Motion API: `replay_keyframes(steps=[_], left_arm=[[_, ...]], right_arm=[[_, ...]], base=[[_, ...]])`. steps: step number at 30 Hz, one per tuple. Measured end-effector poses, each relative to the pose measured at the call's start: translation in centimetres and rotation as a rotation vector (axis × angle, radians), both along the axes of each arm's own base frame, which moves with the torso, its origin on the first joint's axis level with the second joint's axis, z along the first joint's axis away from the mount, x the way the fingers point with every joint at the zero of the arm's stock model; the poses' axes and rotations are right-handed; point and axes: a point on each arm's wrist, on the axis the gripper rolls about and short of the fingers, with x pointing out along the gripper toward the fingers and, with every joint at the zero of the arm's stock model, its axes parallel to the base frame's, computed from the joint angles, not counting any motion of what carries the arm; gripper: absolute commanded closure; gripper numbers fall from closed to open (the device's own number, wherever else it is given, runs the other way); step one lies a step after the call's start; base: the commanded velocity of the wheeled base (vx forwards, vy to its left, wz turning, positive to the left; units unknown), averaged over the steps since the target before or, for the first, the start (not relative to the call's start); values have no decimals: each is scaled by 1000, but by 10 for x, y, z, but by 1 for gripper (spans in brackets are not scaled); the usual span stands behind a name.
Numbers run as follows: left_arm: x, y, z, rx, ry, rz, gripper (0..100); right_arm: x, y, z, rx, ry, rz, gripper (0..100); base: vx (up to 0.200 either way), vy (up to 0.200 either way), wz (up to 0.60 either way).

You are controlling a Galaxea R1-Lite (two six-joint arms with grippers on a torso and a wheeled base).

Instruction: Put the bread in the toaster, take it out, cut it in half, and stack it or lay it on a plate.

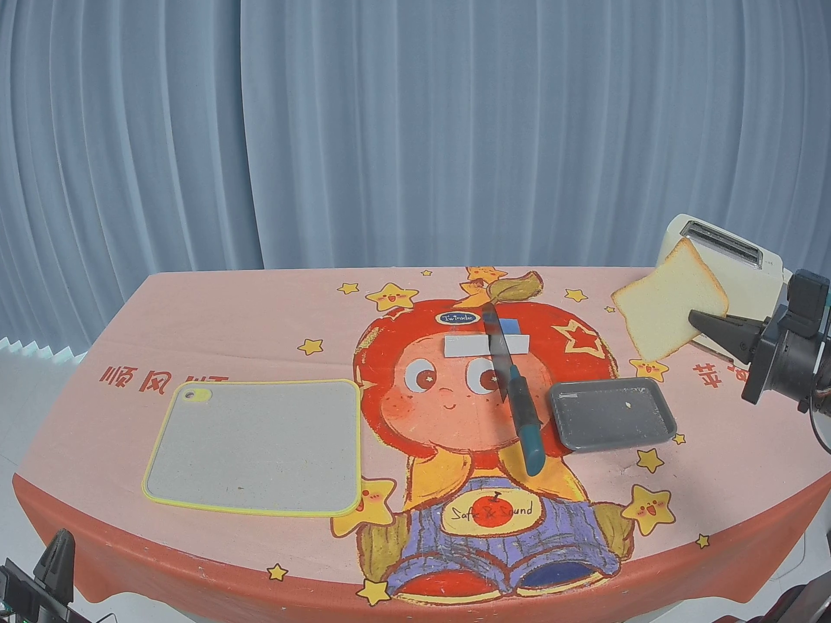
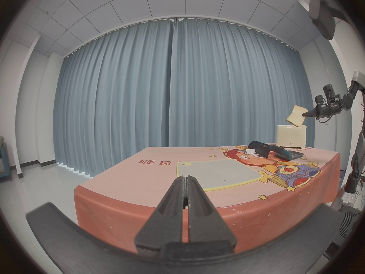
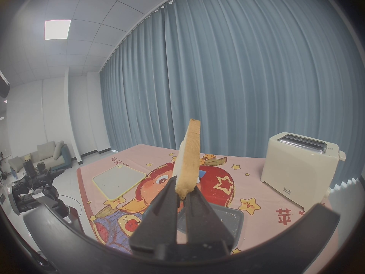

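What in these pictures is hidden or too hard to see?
Head view: bread and right gripper cover part of the toaster.
Right wrist view: the toaster's own walls hide its inside.
Head view: the picture's bottom edge cuts off the left gripper.
Head view: the speck on the grey tray is too small to identify.

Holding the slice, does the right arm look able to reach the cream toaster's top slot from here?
Likely yes. The right gripper holds the tan bread slice in the air close by the cream toaster; its top slot looks empty, and nothing stands between them.
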Motion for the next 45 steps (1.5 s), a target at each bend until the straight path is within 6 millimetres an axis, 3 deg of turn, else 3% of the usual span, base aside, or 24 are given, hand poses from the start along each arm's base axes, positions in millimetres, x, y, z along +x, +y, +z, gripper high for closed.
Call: replay_keyframes(steps=[28,45], left_arm=[[0,0,0,-2,0,12,100],[0,0,0,0,0,11,100]], right_arm=[[0,1,0,0,-3,3,100],[0,0,0,0,0,3,100]], base=[[0,-200,0],[0,0,0]])
